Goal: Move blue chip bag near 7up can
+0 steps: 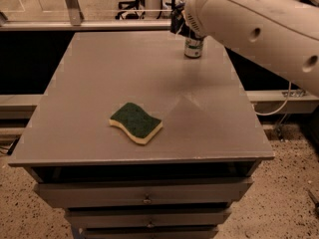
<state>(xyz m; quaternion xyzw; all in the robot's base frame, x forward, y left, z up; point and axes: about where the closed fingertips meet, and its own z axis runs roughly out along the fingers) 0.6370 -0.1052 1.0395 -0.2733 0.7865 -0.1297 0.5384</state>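
The 7up can point(193, 48) stands upright at the far right of the grey table top point(124, 68); the arm hides its upper part. My gripper point(178, 23) shows only as a dark shape at the end of the big white arm point(249, 29), just above and left of the can, over the table's far edge. I cannot make out the blue chip bag as a separate thing; it may be within that dark shape, or hidden by the arm.
A green-and-yellow sponge point(136, 122) lies near the front middle of the table. Drawers point(144, 193) run below the front edge. A rail and chair legs stand beyond the far edge; a cable hangs at the right.
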